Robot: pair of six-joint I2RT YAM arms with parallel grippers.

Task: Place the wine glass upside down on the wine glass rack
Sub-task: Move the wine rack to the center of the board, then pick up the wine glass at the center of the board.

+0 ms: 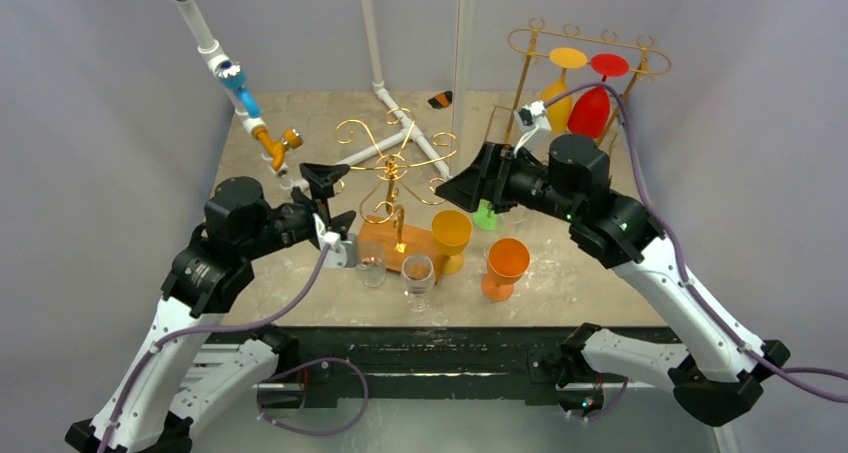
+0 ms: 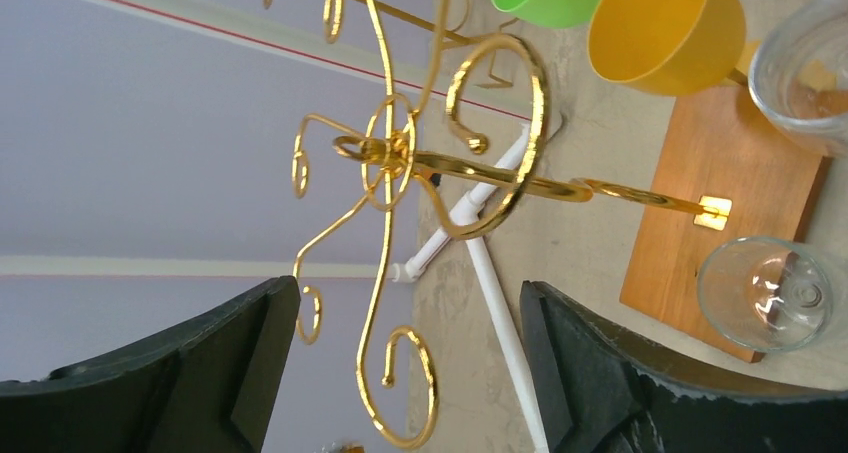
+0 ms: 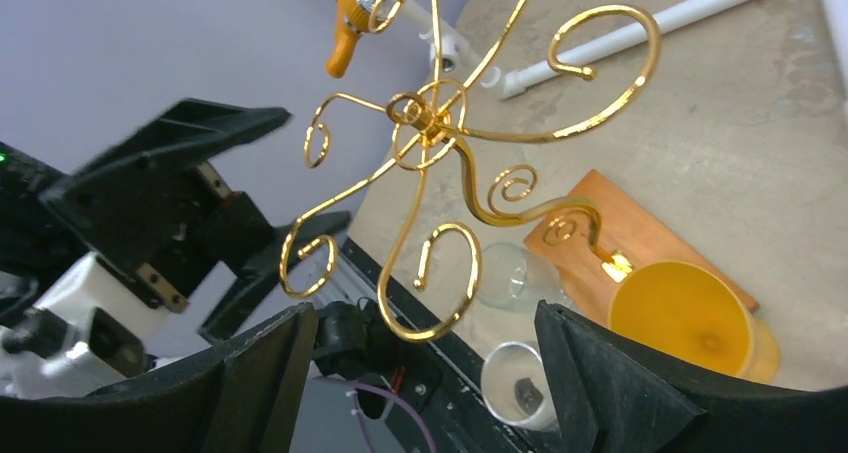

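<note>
The gold wire rack [image 1: 396, 163] rises from a wooden base [image 1: 384, 241] at the table's middle. Two clear wine glasses [image 1: 371, 264] [image 1: 418, 279] stand upright at the base's front. My left gripper [image 1: 330, 200] hovers open just left of the rack. In its wrist view the gripper [image 2: 410, 363] frames a gold curl [image 2: 400, 383] without touching it. My right gripper [image 1: 462, 183] is open on the rack's right; its wrist view [image 3: 425, 373] shows the rack [image 3: 430, 133] and both clear glasses [image 3: 515, 273] [image 3: 520, 383]. Neither gripper holds anything.
A yellow glass [image 1: 451, 236], an orange glass [image 1: 505, 266] and a green one [image 1: 487, 216] stand right of the base. A second gold rack [image 1: 590, 53] at the back right carries a yellow and a red glass upside down. White pipes [image 1: 400, 133] lie behind the centre rack.
</note>
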